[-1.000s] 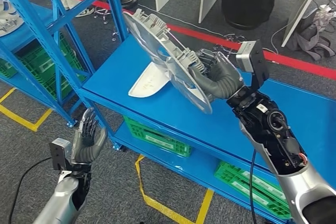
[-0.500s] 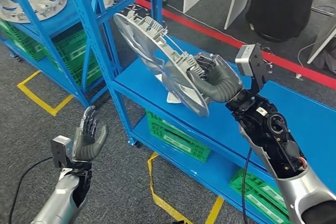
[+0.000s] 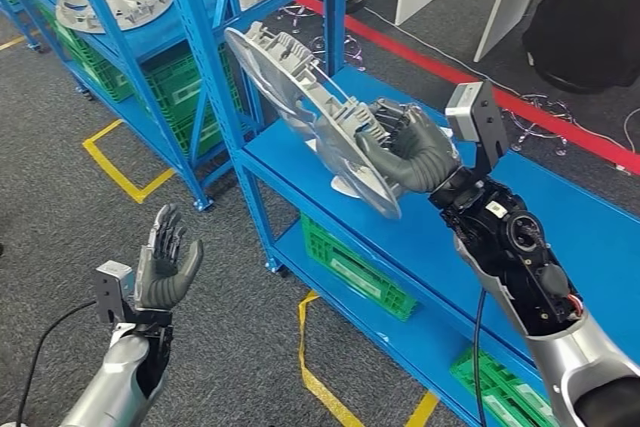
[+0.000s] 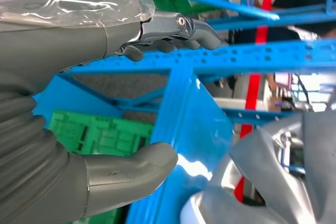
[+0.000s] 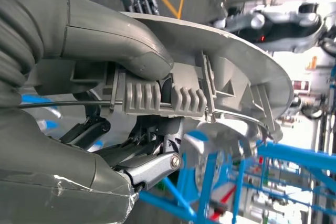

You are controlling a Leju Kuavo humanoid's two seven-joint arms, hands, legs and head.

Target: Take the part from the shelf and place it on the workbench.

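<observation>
Part (image 3: 313, 117): silver disc, tilted, held above the blue workbench (image 3: 423, 237).
Right hand (image 3: 411, 147): grips the part's rim.
Left hand (image 3: 166, 267): spread wide, holding nothing, well left of the workbench.

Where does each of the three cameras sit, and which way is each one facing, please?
Head view: high on the body, looking forward and down at the blue bench; the right hand holds a silver wheel cover, the left hand is open and empty.
Left wrist view: behind the left hand, facing the blue shelf frame.
Right wrist view: behind the right hand, facing the wheel cover's ribbed back.
Shared: head and right wrist views both show the held cover.
</observation>
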